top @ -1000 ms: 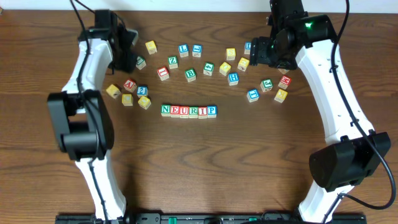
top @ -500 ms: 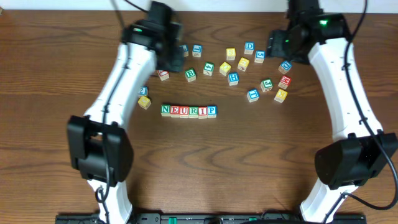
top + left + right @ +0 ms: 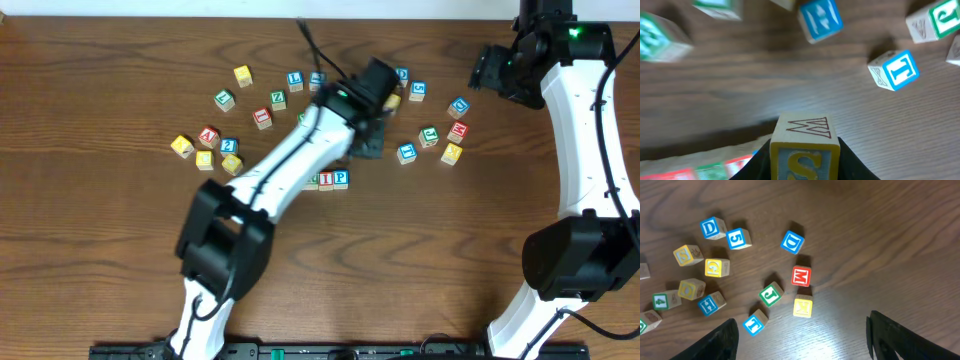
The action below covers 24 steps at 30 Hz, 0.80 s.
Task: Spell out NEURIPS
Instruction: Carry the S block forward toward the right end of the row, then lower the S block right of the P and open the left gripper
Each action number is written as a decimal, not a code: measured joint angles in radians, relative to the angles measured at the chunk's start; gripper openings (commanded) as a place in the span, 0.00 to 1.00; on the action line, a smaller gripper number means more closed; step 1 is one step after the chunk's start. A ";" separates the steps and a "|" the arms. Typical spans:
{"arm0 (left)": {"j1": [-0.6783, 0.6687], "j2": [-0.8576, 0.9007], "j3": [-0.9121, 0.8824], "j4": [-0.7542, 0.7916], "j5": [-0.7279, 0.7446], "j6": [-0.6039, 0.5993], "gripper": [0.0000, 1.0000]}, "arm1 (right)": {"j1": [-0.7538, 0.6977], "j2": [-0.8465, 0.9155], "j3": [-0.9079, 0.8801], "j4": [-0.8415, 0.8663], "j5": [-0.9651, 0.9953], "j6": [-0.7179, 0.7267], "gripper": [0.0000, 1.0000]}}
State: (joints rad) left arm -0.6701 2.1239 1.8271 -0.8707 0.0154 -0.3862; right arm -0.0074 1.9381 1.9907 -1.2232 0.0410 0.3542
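My left gripper (image 3: 805, 162) is shut on a yellow-bordered S cube (image 3: 804, 150) with a W on its side face. In the overhead view the left gripper (image 3: 368, 143) hangs just behind the right end of the letter row. My left arm covers most of that row, so only the I cube (image 3: 326, 179), the P cube (image 3: 341, 178) and part of the R cube show. The row's blurred faces (image 3: 695, 172) lie low on the left in the left wrist view. My right gripper (image 3: 490, 75) is open at the back right, and nothing sits between its fingers (image 3: 715, 342).
Loose cubes lie scattered behind the row: a left cluster (image 3: 205, 150), a back group (image 3: 278, 98), and a right group with blue D (image 3: 792, 242), red M (image 3: 801, 275), yellow K (image 3: 803, 306), green J (image 3: 771, 294) and blue T (image 3: 755, 324).
My left arm has swung from the back left across the table to just behind the row's right end. My right arm has drawn back toward the right edge.
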 measured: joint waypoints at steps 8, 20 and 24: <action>-0.050 0.106 -0.002 0.017 -0.010 -0.108 0.27 | 0.000 0.000 0.000 -0.019 -0.005 0.000 0.78; -0.050 0.141 -0.003 0.032 -0.015 -0.164 0.44 | 0.000 0.000 0.000 -0.029 -0.008 0.000 0.78; -0.050 0.141 -0.003 0.044 -0.015 -0.164 0.44 | 0.000 0.000 0.000 -0.032 -0.008 0.000 0.78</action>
State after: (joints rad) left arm -0.7200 2.2650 1.8236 -0.8265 0.0006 -0.5503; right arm -0.0074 1.9381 1.9907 -1.2556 0.0334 0.3542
